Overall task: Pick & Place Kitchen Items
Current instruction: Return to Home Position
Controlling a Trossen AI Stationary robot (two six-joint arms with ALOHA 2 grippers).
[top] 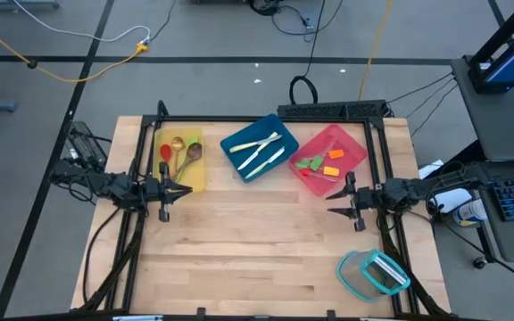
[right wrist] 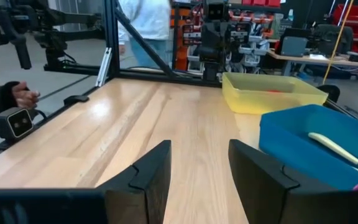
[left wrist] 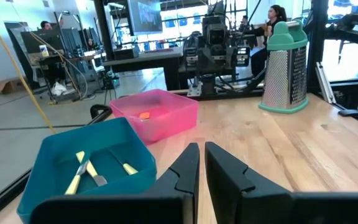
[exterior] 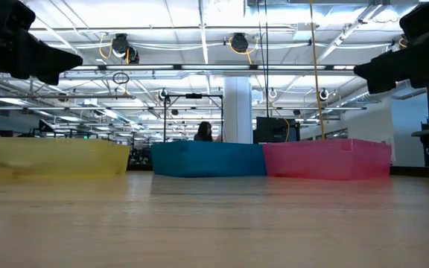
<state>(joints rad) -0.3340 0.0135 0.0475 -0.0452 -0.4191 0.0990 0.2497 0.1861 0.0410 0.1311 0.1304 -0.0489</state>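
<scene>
The left gripper (top: 182,189) hovers just beside the flat yellow plastic tray (top: 200,178), its fingers almost closed, holding nothing. The right gripper (top: 332,202), near the flat pink plastic tray (top: 353,143), is open and empty. The red, gold and brown spoons (top: 178,152) lie inside the yellow tray, the cream plastic knives (top: 261,148) in the blue plastic tray (top: 232,146)

At table level you see only the walls of the yellow tray (exterior: 58,158), blue tray (exterior: 207,158) and pink tray (exterior: 326,158); whatever lies inside is hidden. From above, the small pieces (top: 321,163) in the pink tray can be told apart as green and orange.
</scene>
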